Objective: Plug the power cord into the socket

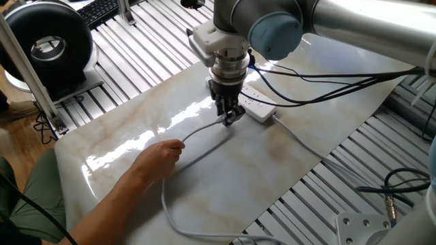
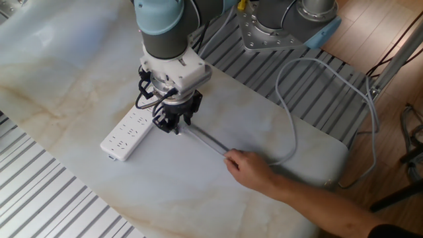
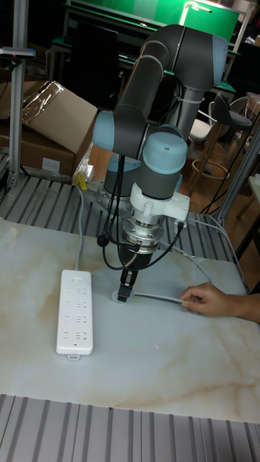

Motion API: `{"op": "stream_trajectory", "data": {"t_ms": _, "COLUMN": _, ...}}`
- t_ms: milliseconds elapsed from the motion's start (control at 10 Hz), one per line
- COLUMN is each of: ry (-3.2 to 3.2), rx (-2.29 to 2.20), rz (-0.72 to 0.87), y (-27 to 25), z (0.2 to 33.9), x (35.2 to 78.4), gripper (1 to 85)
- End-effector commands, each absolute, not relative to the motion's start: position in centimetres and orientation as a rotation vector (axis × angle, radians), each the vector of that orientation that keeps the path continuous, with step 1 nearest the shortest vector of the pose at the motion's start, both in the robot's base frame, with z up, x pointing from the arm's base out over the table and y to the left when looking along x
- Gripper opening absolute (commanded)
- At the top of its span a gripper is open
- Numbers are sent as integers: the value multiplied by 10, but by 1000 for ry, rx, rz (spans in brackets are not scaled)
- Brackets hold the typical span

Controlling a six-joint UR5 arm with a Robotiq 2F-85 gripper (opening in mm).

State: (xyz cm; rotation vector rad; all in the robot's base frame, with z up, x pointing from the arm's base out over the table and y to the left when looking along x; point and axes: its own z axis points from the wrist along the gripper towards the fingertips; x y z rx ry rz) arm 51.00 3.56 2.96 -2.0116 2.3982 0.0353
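The socket, a white power strip (image 3: 76,320) (image 2: 129,132) (image 1: 257,106), lies flat on the marble tabletop. My gripper (image 3: 124,291) (image 2: 169,126) (image 1: 229,118) points straight down just beside the strip's long side, shut on the plug end of the light-grey power cord (image 3: 155,296) (image 2: 206,139) (image 1: 201,131). The plug is low over the table, off the strip, and mostly hidden by the fingers. A person's hand (image 3: 209,299) (image 2: 251,168) (image 1: 160,160) rests on the cord a short way back from the gripper.
The strip's own grey cable (image 1: 300,139) runs off its end toward the table edge. The cord's slack loops over the table's edge (image 2: 291,112). Black robot cables (image 1: 320,78) hang beside the wrist. Slatted metal framing (image 2: 59,205) surrounds the marble top.
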Motion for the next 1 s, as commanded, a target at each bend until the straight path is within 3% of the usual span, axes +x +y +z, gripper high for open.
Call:
{"op": "stream_trajectory", "data": {"t_ms": 0, "ry": 2393, "rx": -2002, "rz": 31, "y": 36, "z": 29, "x": 512, "gripper": 383}}
{"op": "stream_trajectory", "data": {"t_ms": 500, "ry": 2387, "rx": -2006, "rz": 27, "y": 35, "z": 26, "x": 512, "gripper": 350}}
{"op": "stream_trajectory", "data": {"t_ms": 800, "ry": 2444, "rx": -1942, "rz": 11, "y": 33, "z": 27, "x": 513, "gripper": 30}}
{"op": "stream_trajectory", "data": {"t_ms": 900, "ry": 2452, "rx": -1942, "rz": 2, "y": 32, "z": 28, "x": 513, "gripper": 10}}
